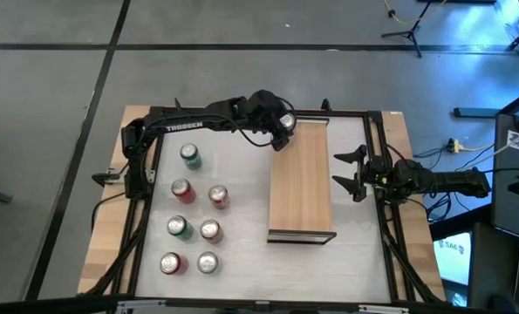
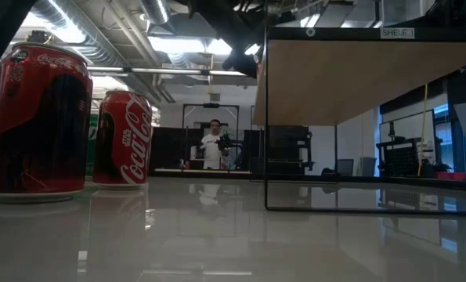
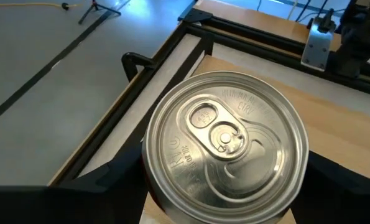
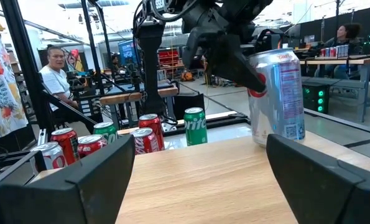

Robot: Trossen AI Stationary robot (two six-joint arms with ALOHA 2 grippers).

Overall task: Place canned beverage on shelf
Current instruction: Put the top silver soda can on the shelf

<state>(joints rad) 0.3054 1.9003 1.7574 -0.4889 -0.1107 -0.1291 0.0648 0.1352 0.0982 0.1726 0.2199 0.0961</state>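
A silver-topped can with a red and silver wall (image 4: 278, 93) stands upright at the far left corner of the light-wood shelf (image 1: 301, 187). My left gripper (image 1: 283, 129) is shut on it. The left wrist view looks down on its lid (image 3: 225, 146). The shelf also shows in the right wrist view (image 4: 203, 180). In the low view the shelf (image 2: 358, 78) stands raised on thin black legs. My right gripper (image 1: 351, 174) is open and empty, just off the shelf's right edge. My left gripper pinches the can's upper side wall (image 4: 259, 78) between its two fingers (image 3: 101, 186), one on each side. The fingers slant down from above and from the table's left. The can stays upright with its bottom at the board's surface; I cannot tell whether it rests there.
Several red and green cans (image 1: 194, 214) stand on the white tabletop left of the shelf; two of them show close up in the low view (image 2: 37, 117). A black frame (image 1: 381, 166) borders the table. People (image 4: 54, 71) are in the room beyond.
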